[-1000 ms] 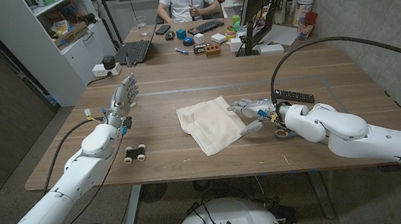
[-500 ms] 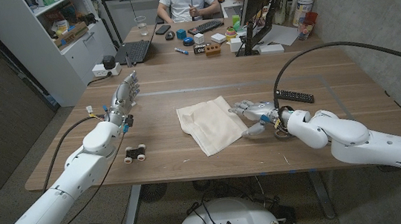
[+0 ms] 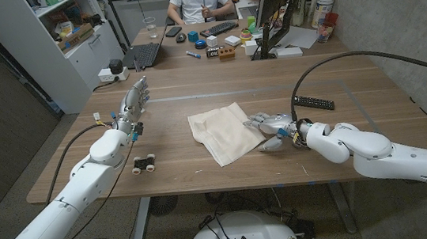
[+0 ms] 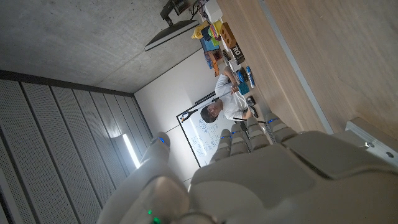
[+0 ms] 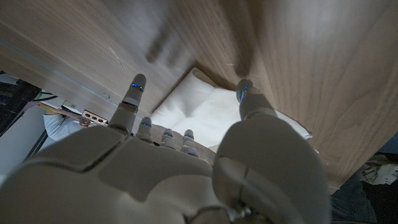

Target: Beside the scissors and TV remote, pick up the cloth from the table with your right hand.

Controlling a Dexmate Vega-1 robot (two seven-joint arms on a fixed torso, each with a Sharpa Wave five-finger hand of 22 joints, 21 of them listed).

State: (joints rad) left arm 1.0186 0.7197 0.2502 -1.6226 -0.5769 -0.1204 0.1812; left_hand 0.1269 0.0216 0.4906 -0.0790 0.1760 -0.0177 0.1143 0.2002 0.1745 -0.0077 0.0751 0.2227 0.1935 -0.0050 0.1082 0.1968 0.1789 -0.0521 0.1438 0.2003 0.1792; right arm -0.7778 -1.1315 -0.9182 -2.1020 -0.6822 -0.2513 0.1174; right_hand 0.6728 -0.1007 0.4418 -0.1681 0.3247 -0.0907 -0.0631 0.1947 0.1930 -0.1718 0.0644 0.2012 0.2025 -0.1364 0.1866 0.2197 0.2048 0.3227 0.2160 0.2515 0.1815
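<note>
Cream cloth [image 3: 224,133] flat; R hand [image 3: 271,129] at edge, fingers spread.

Grey concrete wall [image 3: 392,5], white shelving unit [image 3: 54,41], cluttered desk [image 3: 213,44] behind wooden table [image 3: 194,90].

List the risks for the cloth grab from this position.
The right hand sits open at the cloth's edge, so its fingers may only catch a corner and drag the cloth rather than lift it. The TV remote lies close behind the right arm; a swing back could knock it.
</note>
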